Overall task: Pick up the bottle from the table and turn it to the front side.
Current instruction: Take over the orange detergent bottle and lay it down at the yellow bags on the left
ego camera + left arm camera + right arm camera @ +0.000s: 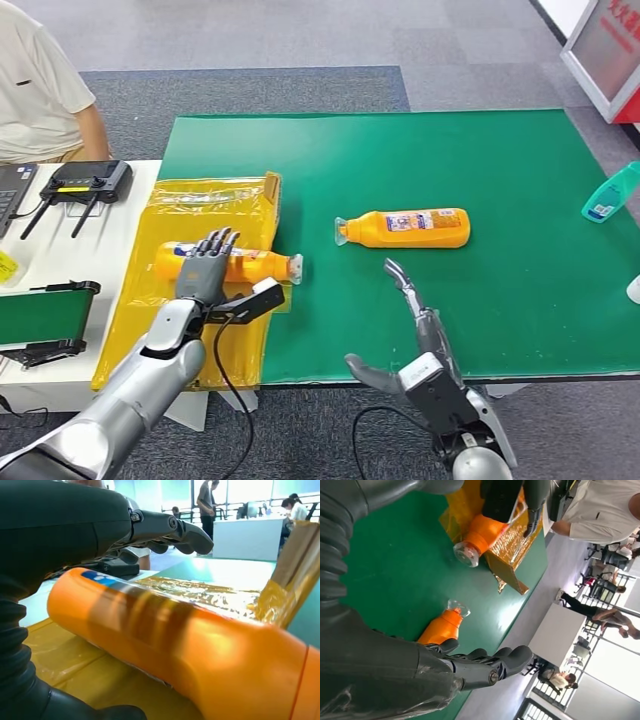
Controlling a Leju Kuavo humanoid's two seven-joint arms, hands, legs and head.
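An orange bottle (260, 266) (170, 645) lies on its side on a flat cardboard box wrapped in yellow tape, clear cap toward the green mat (490, 300). My left hand (205, 265) (113, 525) hovers over its body with fingers (177, 530) stretched straight above it and not closed on it. A second orange bottle (411, 228) (440, 627) lies on the mat's middle, cap pointing left. My right hand (411, 300) (471, 670) is open near the mat's front edge, just short of that bottle and holding nothing. The right wrist view also catches the first bottle (482, 532).
A teal bottle (610, 192) lies at the mat's right edge. A black router (87, 182) and a black-framed device (45, 315) sit on the white table at left. A person (38, 80) sits at the back left.
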